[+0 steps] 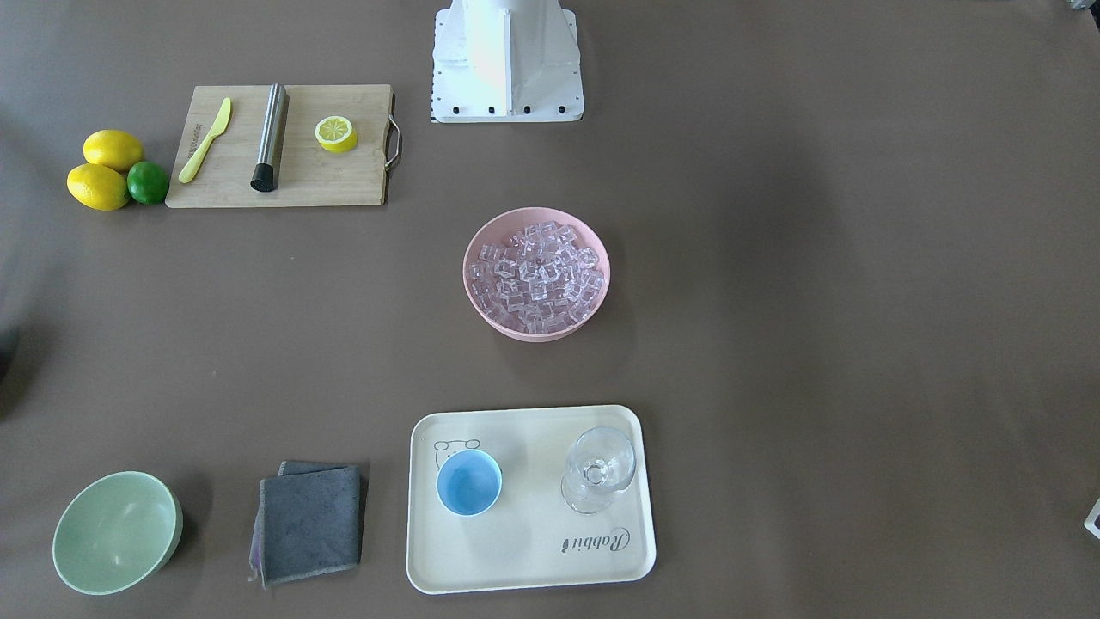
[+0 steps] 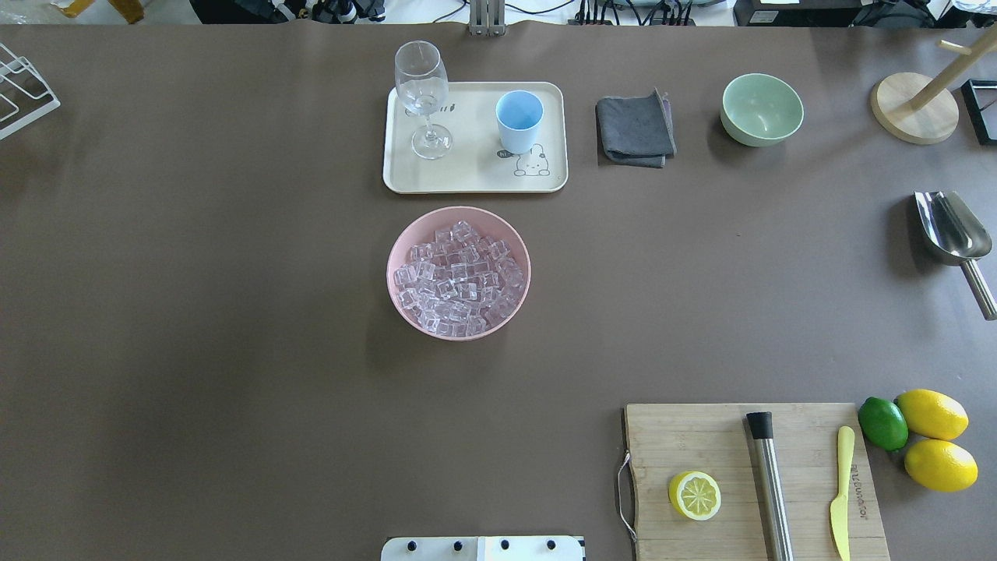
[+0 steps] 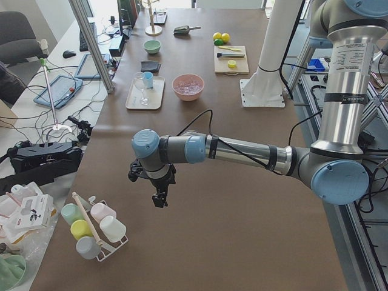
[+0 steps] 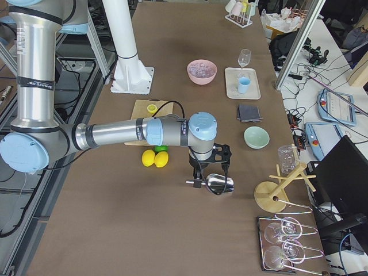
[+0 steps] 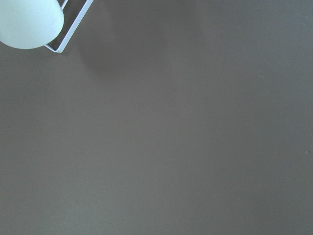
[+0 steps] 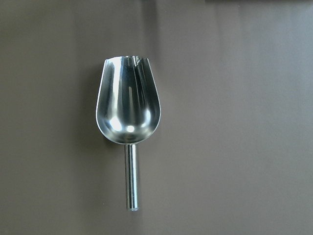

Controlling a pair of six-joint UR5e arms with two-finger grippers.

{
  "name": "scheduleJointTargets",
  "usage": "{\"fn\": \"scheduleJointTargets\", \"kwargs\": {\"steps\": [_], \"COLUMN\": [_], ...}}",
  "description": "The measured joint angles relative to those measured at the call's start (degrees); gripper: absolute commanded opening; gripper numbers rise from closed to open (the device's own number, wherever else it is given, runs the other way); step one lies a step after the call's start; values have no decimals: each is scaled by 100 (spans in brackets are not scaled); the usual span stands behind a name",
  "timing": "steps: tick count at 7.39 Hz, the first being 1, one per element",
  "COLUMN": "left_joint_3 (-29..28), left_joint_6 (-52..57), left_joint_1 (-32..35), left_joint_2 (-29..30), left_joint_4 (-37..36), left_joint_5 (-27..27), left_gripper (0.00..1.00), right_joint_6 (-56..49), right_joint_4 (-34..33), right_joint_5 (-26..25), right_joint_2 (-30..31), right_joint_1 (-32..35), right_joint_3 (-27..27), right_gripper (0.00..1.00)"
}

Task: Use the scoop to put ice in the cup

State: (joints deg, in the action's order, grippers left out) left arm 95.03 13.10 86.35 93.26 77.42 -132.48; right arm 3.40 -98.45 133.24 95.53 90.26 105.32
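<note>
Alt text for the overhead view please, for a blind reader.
A pink bowl heaped with ice cubes sits mid-table; beyond it, a cream tray holds a light blue cup and a stemmed glass. A steel scoop lies near the right edge.

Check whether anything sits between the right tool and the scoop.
Nothing visible does. The scoop lies flat on the table with nothing over it in the wrist view, and the right tool hangs directly over it.
</note>
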Motion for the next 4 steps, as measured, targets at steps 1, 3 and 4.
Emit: {"fn": "scheduleJointTargets", "kwargs": {"steps": [1,3,4], "left_joint_3": [-1,-6,-1], "left_joint_6": [0,0,0], "left_joint_1": [-1,-6,-12], "left_joint_2": [0,6,14], "left_joint_4": [0,-7,-12], "left_joint_5": [-3,-10,-12], "left_gripper": [99,99,99], "right_joint_6": [7,18,20], "right_joint_4": [-15,-77,-84], "right_joint_5": [5,5,6], "right_joint_2": [15,57,59], "right_joint_1": [0,0,0], "right_joint_3": [19,70,86], "right_gripper": [100,100,100]}}
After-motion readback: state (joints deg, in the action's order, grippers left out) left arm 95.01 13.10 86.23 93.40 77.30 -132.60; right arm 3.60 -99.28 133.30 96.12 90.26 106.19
